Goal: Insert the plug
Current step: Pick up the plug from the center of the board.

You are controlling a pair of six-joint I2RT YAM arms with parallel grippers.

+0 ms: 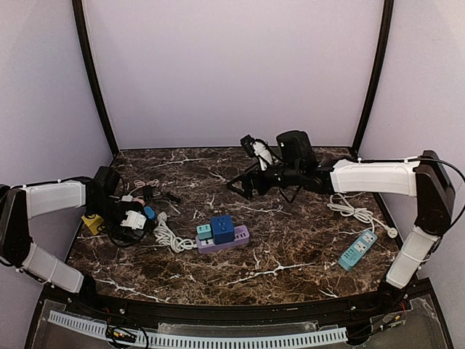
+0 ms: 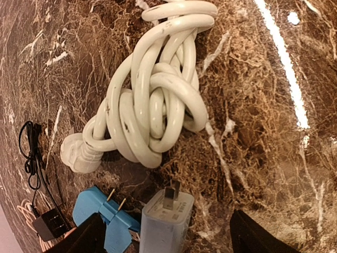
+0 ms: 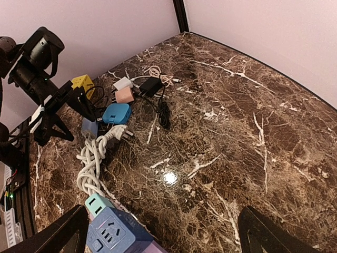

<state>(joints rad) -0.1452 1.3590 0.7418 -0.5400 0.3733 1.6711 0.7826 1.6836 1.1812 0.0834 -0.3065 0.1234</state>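
Left tool [image 2: 168, 215] hangs low over the left side of the desk [image 1: 290, 247], its two fingers spread wide. A pale grey plug [image 2: 164, 224] lies between them, and neither finger can be seen pressing on it, so the tool has hold of nothing. The plug rests on the marble with its two flat prongs pointing away from the wrist, toward a knotted white cord [image 2: 152, 100] that lies just beyond it. A blue plug [image 2: 95, 211] sits just beside the grey one, on the side of the left finger, with a small black charger [image 2: 50, 224] and its thin black lead farther out.

The right tool [image 3: 163, 210] is held above the middle of the desk, also spread wide and holding nothing, with marble and a blue cube adapter in view between its fingers.

Near the front middle of the desk is a purple power strip [image 1: 234, 240], well apart from the grey plug. The blue cube adapter [image 1: 222, 227] and a smaller teal adapter [image 1: 204, 233] stand on it. A teal power strip [image 1: 358, 249] with its own white lead lies at the right edge.
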